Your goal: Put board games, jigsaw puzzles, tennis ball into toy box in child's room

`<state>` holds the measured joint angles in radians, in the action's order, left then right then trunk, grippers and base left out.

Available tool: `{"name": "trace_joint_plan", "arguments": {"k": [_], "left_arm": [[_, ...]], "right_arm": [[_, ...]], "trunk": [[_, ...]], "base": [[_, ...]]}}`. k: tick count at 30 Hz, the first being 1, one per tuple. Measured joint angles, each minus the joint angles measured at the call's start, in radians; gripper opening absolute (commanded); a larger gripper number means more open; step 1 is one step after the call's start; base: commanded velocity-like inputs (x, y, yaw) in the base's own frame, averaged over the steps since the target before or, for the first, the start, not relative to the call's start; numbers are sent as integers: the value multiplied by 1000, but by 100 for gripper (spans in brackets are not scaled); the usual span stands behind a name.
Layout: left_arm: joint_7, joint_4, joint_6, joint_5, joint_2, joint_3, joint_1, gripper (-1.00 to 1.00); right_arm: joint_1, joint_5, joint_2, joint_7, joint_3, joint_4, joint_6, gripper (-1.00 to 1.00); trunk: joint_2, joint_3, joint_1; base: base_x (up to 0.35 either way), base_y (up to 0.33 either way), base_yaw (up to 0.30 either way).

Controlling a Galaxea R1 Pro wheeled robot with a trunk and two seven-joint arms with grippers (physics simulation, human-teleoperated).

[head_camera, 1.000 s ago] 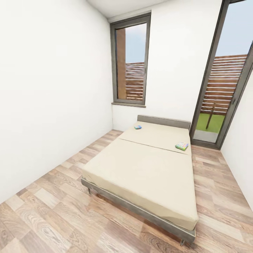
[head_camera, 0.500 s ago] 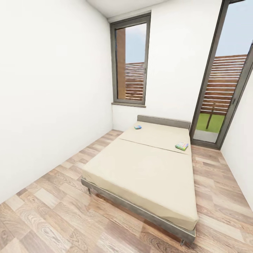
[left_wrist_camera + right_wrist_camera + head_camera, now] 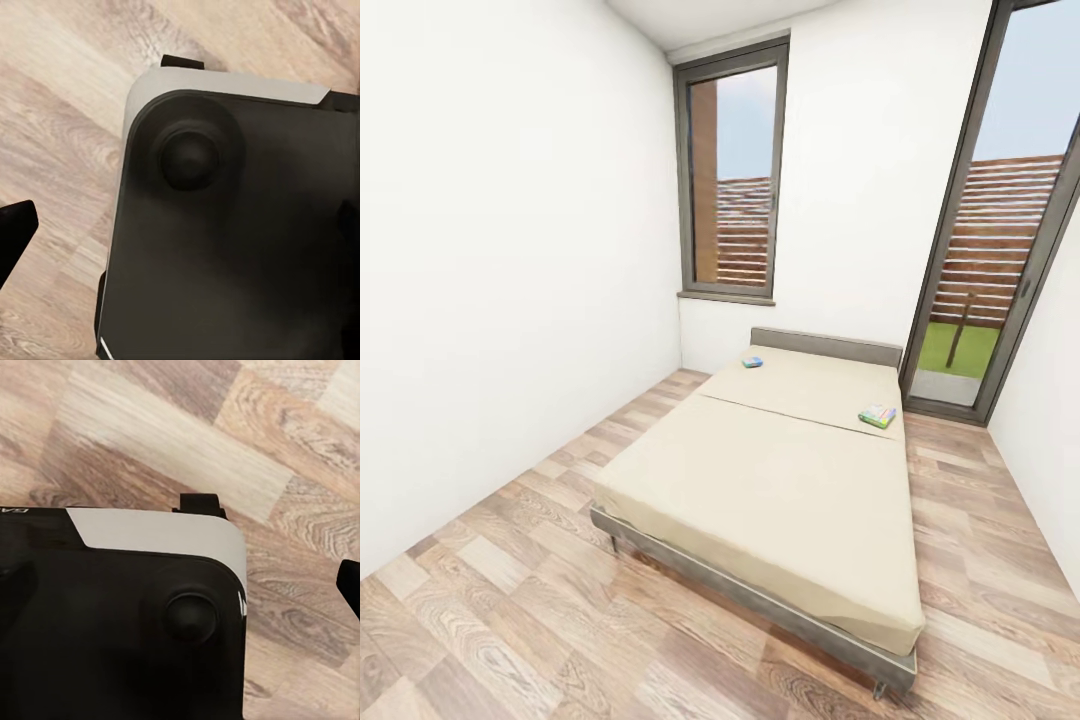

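Board games on my bed, two of them.
One teal-blue box [image 3: 753,362] near the bed's [image 3: 780,500] head-left corner, one colourful box [image 3: 877,416] at its right edge; my grippers' opening I cannot tell.

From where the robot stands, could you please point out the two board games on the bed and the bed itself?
Teal-blue board game [image 3: 753,362]: head view, middle of its top face.
Green-edged board game [image 3: 877,416]: head view, centre of its colourful lid.
Bed [image 3: 760,480]: head view, bare beige mattress surface.
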<state>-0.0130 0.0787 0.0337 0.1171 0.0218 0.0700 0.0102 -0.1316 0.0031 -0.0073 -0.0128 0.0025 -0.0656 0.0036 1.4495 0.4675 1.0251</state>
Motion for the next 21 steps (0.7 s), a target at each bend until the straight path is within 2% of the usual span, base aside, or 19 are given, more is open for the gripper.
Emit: {"name": "trace_joint_plan", "arguments": {"k": [2,7,21], "left_arm": [[-1,0,-1,18,1,7,6,100],[-2,0,-1,35,2,14,12,100],[5,0,-1,51,2,21,35,100]], "right_arm": [[-3,1,-2,0,0,0,1,100],[-12,2,-4,0,1,0,2,100],[-21,2,-10,0,1,0,3,100]], "trunk": [[0,0,0],[0,0,0],[0,0,0]], "base": [[0,0,0],[0,0,0],[0,0,-1]]}}
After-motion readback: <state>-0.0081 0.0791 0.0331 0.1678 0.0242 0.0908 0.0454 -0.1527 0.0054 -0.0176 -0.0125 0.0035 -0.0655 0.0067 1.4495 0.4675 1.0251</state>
